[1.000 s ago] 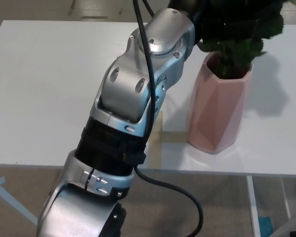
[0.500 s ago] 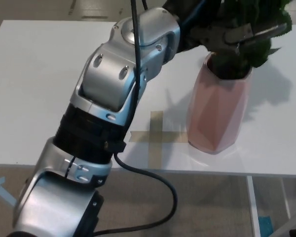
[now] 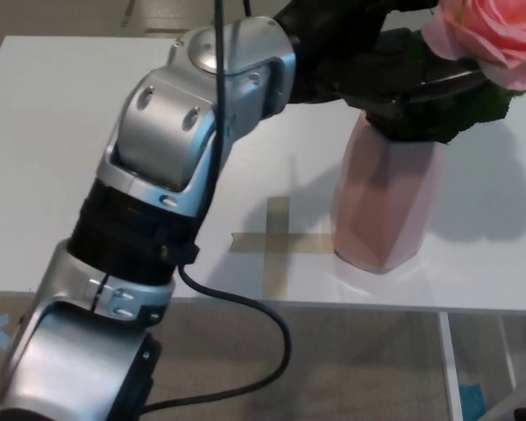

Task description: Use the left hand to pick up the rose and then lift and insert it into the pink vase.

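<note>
Rose [image 3: 500, 39] and pink vase [image 3: 387, 202] shared the right side of the frame, but up close it was all arm: the robot's left arm [image 3: 158, 202] swept in from the lower left, silver shell over a black joint, a black cable [image 3: 245, 303] looping off it below the table's front edge. Just past that edge, on the white table [image 3: 61, 175], sat a cross of tan tape [image 3: 276, 241], close beside the vase's foot on its left. And there was the vase itself, faceted and pale pink, upright on the tabletop, throwing a soft shadow off to the right. Above its mouth bunched a mass of dark green leaves [image 3: 456, 118], hiding the rim, so whether the stem reached down inside could not be seen. The left hand [image 3: 381, 66] was over the vase's mouth, black fingers [image 3: 438, 83] reaching rightward across the foliage just under the bloom; they looked closed about the flower's stem, though black on dark green made the exact hold hard to read. Farthest back and highest, the rose's pink head sat at the top right corner, petals full, partly cut by the frame, directly above and a touch right of the vase. The right hand did not show anywhere.
</note>
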`<state>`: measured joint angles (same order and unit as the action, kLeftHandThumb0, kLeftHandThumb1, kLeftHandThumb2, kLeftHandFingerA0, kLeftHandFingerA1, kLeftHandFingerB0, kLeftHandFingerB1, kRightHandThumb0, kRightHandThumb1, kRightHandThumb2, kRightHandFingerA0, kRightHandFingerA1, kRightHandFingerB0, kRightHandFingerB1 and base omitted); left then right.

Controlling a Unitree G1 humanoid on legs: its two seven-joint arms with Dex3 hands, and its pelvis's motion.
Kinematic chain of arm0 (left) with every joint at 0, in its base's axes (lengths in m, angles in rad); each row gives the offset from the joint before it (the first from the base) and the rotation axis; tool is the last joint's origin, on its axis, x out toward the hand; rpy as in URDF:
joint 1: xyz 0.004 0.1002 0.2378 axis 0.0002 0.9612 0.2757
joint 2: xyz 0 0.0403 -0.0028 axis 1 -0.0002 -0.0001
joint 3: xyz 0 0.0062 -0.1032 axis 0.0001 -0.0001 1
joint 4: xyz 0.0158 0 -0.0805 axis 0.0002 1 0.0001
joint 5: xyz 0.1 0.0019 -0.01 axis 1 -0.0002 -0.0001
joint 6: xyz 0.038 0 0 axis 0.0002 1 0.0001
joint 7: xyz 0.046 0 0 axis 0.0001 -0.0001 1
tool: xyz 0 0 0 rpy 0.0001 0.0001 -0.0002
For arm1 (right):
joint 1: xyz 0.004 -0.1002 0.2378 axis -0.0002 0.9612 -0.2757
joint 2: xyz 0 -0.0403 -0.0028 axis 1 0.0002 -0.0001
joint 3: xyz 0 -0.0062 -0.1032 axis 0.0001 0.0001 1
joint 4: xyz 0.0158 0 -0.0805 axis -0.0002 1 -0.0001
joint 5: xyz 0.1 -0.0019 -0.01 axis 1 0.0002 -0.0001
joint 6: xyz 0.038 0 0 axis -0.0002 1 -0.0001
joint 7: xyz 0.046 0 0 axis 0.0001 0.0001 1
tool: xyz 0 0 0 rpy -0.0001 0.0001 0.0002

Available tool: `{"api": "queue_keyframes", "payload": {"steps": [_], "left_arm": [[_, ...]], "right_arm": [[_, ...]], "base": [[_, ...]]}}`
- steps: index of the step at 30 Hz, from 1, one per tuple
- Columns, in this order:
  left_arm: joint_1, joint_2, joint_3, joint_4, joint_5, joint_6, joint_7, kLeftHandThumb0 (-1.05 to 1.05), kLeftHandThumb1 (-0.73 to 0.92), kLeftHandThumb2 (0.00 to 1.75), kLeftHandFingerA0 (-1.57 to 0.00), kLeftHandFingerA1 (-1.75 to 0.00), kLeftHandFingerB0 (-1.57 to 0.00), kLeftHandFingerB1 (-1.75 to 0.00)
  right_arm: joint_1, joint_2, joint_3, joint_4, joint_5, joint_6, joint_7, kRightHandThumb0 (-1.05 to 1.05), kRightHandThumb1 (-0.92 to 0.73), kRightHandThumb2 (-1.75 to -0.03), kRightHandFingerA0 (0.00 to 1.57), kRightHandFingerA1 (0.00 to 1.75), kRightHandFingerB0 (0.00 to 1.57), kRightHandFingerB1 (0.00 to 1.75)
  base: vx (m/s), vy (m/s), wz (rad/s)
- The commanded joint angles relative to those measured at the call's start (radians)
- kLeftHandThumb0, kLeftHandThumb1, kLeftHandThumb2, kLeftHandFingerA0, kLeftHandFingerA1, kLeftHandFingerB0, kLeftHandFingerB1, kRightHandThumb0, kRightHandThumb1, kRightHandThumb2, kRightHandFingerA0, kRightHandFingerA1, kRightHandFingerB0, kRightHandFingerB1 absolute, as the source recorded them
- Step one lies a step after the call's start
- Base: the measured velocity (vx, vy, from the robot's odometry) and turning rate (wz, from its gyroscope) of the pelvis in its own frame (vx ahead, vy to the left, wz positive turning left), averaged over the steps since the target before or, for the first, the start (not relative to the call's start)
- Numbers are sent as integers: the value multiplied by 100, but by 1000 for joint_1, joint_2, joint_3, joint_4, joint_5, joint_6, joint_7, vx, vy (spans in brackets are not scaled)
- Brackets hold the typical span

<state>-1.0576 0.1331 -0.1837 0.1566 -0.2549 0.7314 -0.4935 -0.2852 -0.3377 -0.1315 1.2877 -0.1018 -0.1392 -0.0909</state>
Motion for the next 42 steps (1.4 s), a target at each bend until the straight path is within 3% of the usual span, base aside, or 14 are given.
{"api": "queue_keyframes", "payload": {"steps": [1,15,32,33,34,37,38,39,42], "left_arm": [[19,31,15,-15,-17,23,-50,-84,47,59,0,0,0,-2],[32,142,45,-18,-5,26,-115,-83,47,60,0,0,0,-3],[61,202,42,-38,6,-9,-171,-81,46,58,0,0,0,-3],[63,204,40,-40,7,-12,-174,-71,41,80,0,0,0,-3],[64,213,27,-41,17,-27,-184,-80,47,58,0,0,0,-3],[65,230,4,-41,28,-54,-200,-80,47,58,0,0,0,-3],[42,270,-47,-30,61,-74,-249,-72,41,80,0,0,0,-2],[7,330,-122,-14,112,-103,-323,-72,41,80,0,0,0,-2],[-28,364,-178,32,118,-130,-385,-70,40,80,0,0,0,-2]], "right_arm": [[10,-4,-2,3,8,10,6,-27,-63,-58,72,44,61,41],[19,-2,0,4,6,6,6,-27,-62,-59,71,44,60,41],[10,-1,2,3,6,12,6,-28,-62,-59,70,44,59,41],[10,-1,2,3,7,12,6,-27,-62,-58,71,44,60,41],[10,-2,2,3,7,11,7,-27,-62,-59,70,44,59,41],[9,-3,2,3,7,10,9,-27,-62,-59,70,44,59,41],[8,-3,-1,3,10,9,12,-27,-62,-58,71,44,60,41],[7,-4,-5,2,14,8,15,-27,-62,-58,71,44,60,41],[6,-3,-5,1,14,12,18,-27,-62,-59,71,44,59,41]], "base": [[0,0,0],[0,0,0],[0,0,0],[0,0,0],[0,0,0],[0,0,0],[0,0,0],[0,0,0],[0,0,0]]}}
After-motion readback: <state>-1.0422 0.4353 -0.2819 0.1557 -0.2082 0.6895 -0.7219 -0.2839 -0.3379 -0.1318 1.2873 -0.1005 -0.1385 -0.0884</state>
